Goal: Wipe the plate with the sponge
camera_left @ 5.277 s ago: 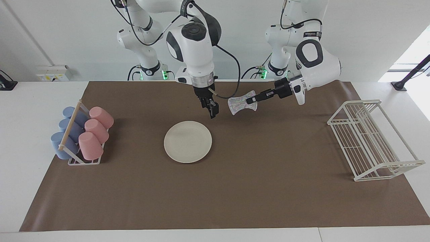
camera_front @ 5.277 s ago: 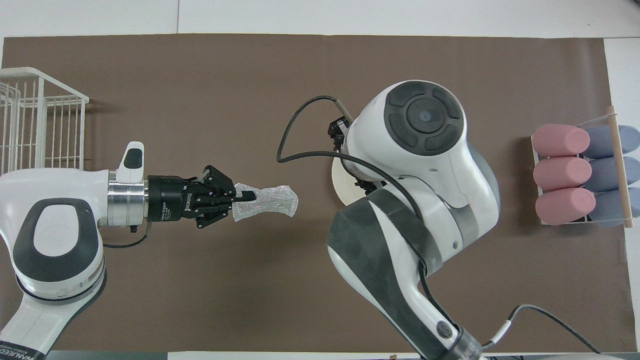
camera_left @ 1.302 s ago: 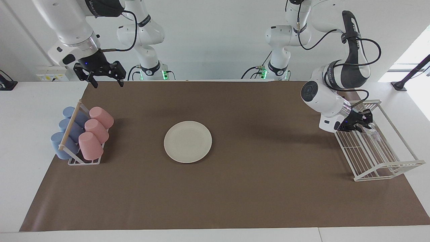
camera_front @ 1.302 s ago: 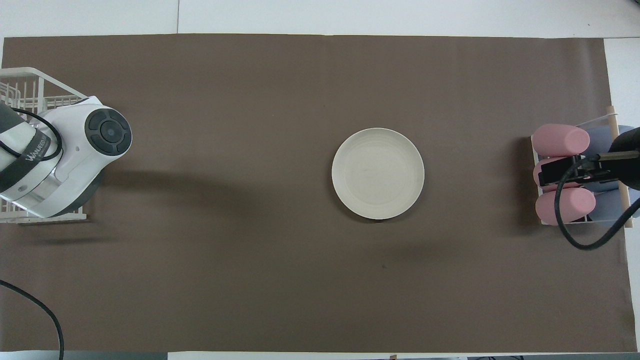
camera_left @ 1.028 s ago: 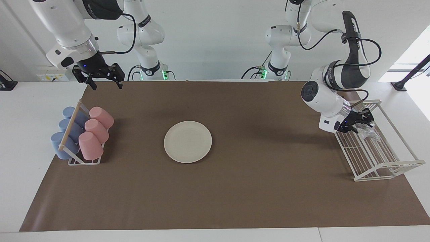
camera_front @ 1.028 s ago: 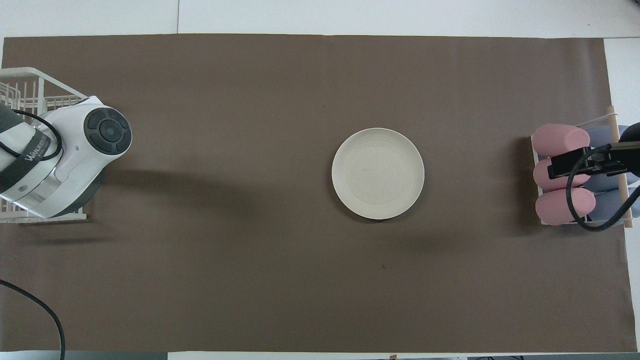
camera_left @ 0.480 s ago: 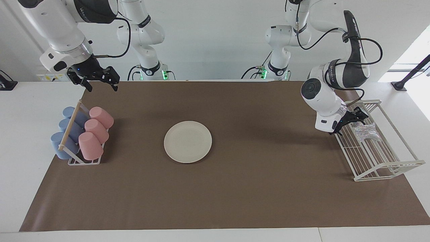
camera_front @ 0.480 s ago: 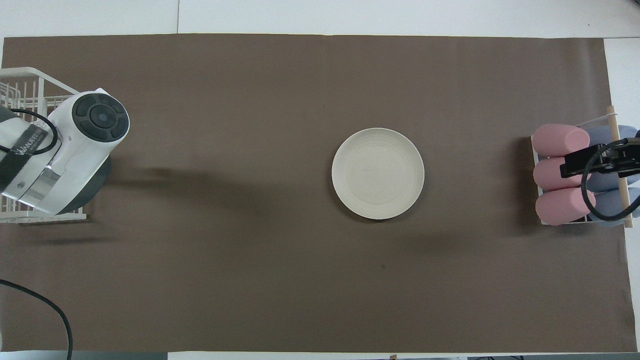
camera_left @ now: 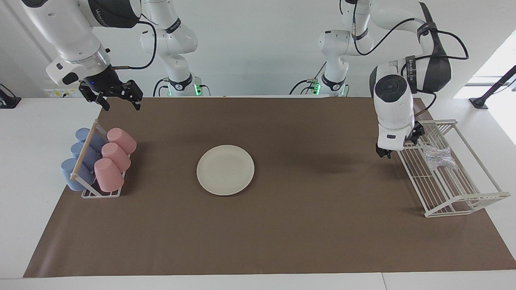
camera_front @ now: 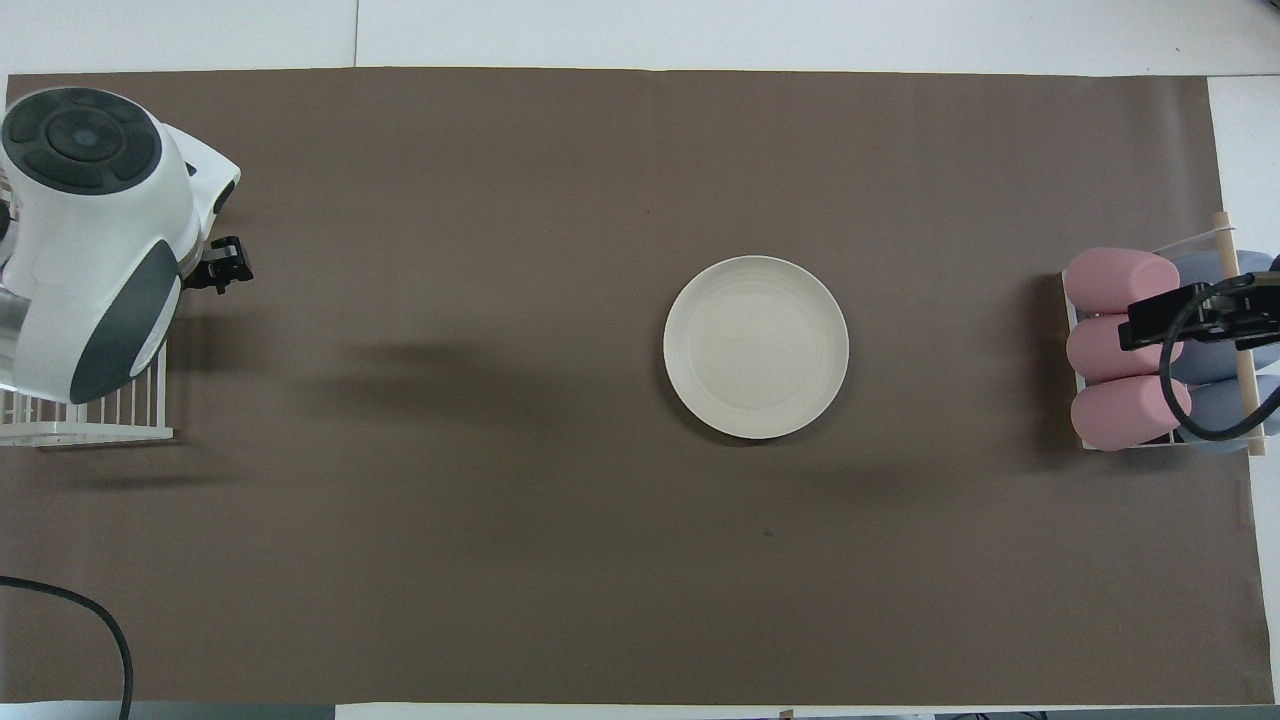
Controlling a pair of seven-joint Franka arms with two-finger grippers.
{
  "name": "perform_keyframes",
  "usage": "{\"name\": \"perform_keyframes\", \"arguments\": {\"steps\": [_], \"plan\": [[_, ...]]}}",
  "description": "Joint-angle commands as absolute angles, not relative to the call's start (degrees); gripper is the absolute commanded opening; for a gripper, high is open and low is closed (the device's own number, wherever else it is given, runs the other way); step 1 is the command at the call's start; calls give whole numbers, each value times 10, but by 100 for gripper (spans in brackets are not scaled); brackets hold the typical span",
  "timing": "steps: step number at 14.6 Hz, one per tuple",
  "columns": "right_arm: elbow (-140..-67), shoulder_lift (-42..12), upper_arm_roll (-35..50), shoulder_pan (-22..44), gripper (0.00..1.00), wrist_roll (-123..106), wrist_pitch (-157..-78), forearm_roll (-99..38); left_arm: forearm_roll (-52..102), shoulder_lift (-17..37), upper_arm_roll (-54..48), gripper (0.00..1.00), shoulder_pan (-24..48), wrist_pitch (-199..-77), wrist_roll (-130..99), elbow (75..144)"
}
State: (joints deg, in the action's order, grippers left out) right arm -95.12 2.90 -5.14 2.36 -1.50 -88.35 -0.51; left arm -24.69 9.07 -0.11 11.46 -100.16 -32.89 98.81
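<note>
The cream-white plate (camera_left: 225,170) lies flat in the middle of the brown mat, and it also shows in the overhead view (camera_front: 756,347). The silvery sponge (camera_left: 438,157) lies inside the white wire rack (camera_left: 463,199) at the left arm's end of the table. My left gripper (camera_left: 398,145) hangs open and empty beside the rack's edge, apart from the sponge. In the overhead view the left arm (camera_front: 90,230) covers the sponge. My right gripper (camera_left: 120,104) is open and empty, raised over the mat's corner near the cup holder; it also shows in the overhead view (camera_front: 1195,315).
A holder with pink cups (camera_left: 115,155) and blue cups (camera_left: 80,155) lying on their sides stands at the right arm's end. The wire rack (camera_front: 90,425) shows partly under the left arm. The brown mat (camera_left: 306,225) covers most of the white table.
The left gripper let go of the sponge in the wire rack, drew back from it and swung to point down beside the rack. The right gripper rose, moved across to the cup holder and opened fully.
</note>
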Motion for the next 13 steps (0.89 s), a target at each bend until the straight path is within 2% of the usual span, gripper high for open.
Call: {"name": "perform_keyframes", "arguments": {"steps": [1, 7, 13], "plan": [[-944, 25, -48, 22, 100, -6, -890, -5, -175, 72, 5, 100, 120, -956, -327, 957], [-944, 25, -48, 19, 100, -17, -895, -2, -41, -8, 11, 100, 113, -882, -280, 956], [-945, 25, -48, 21, 100, -18, -895, -1, 15, -33, 4, 100, 103, -834, -230, 954]]}}
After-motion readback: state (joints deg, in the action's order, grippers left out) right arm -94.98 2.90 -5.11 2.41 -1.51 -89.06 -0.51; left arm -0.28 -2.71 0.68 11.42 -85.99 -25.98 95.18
